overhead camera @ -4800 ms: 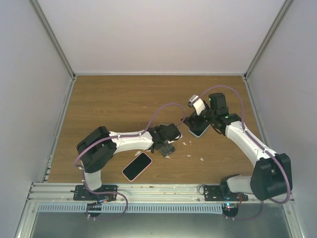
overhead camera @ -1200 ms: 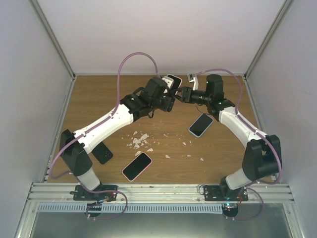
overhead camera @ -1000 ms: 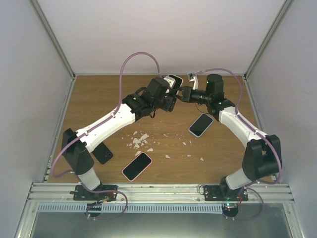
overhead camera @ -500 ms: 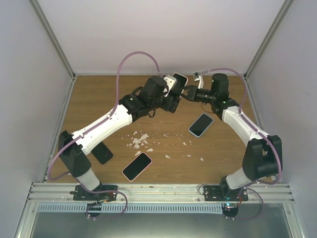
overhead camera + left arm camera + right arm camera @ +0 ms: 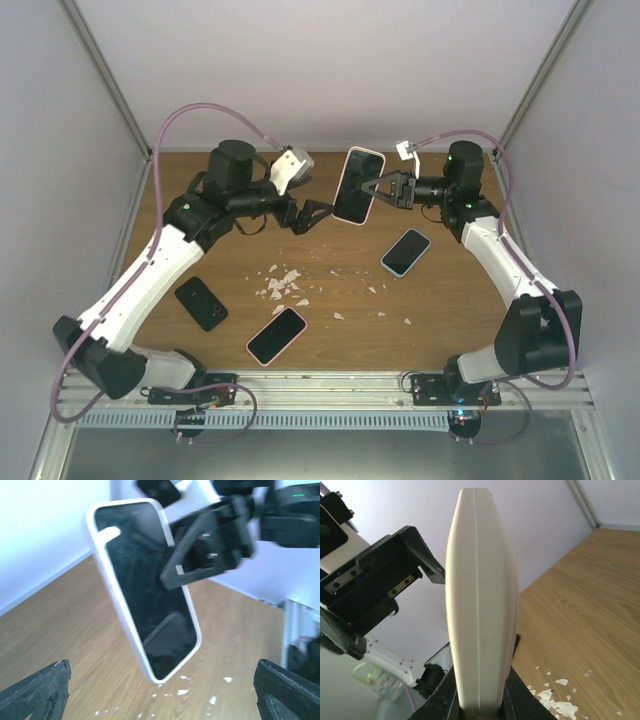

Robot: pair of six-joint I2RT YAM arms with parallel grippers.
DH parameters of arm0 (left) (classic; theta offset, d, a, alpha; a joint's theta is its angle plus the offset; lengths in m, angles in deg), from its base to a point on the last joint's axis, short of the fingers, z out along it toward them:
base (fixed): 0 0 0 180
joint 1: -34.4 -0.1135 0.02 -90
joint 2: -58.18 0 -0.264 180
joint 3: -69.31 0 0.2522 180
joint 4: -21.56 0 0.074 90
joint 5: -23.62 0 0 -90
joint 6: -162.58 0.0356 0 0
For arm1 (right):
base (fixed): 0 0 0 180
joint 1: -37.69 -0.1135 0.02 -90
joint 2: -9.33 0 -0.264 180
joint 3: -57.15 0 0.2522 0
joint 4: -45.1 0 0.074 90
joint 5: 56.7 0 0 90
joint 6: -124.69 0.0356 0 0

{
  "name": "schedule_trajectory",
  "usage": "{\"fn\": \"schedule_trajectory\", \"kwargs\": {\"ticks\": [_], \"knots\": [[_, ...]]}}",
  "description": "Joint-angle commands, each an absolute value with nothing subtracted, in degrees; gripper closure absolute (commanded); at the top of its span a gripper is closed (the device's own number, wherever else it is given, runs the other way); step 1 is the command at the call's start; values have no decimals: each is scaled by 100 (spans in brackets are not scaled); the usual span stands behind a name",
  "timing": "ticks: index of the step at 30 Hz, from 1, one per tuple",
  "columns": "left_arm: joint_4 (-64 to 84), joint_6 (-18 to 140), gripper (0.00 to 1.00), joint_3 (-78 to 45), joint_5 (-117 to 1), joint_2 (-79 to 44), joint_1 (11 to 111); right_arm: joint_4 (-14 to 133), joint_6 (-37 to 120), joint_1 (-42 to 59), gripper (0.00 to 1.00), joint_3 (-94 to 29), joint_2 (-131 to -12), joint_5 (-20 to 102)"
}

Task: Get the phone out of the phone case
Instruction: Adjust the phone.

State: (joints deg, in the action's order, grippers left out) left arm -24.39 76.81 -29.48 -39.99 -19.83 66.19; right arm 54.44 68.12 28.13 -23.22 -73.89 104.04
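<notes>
A phone [image 5: 357, 187] with a black screen sits in a white case and hangs in the air above the far middle of the table. My right gripper [image 5: 378, 190] is shut on its right long edge. The left wrist view shows the screen [image 5: 146, 587] tilted, with the right gripper's black fingers [image 5: 202, 555] clamped on its side. The right wrist view gives only the case's white edge [image 5: 481, 605], standing up from between my right gripper [image 5: 480, 707]. My left gripper [image 5: 312, 212] is open and empty, a short way left of the phone; its fingertips [image 5: 37, 687] frame the bottom corners.
On the table lie a pink-cased phone [image 5: 276, 335], a bare black phone [image 5: 201, 302] and a light-cased phone [image 5: 405, 252]. White flakes [image 5: 281, 282] are scattered mid-table. Grey walls close in the table on three sides.
My left gripper has opened, let go of the phone and swung back to the left. The right gripper has taken the cased phone and has shifted slightly right, turning it more upright.
</notes>
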Motion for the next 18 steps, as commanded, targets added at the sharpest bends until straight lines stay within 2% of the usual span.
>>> {"fn": "schedule_trajectory", "kwargs": {"ticks": [1,8,13,18], "knots": [[-2494,8177,1,-2880,-2283,-1617,6465,4854,6783,2864,100,-2595,-7028,11341],[-1707,7279,1,-2008,-1332,-1225,5679,4284,7237,2847,100,-2316,-6485,11333],[-1294,6905,1,-1494,-835,-1130,5644,3769,7656,2847,100,-2010,-6189,11156],[-1261,6985,1,-1677,-761,-1295,5771,3472,7956,2831,100,-1822,-6125,11126]]}}
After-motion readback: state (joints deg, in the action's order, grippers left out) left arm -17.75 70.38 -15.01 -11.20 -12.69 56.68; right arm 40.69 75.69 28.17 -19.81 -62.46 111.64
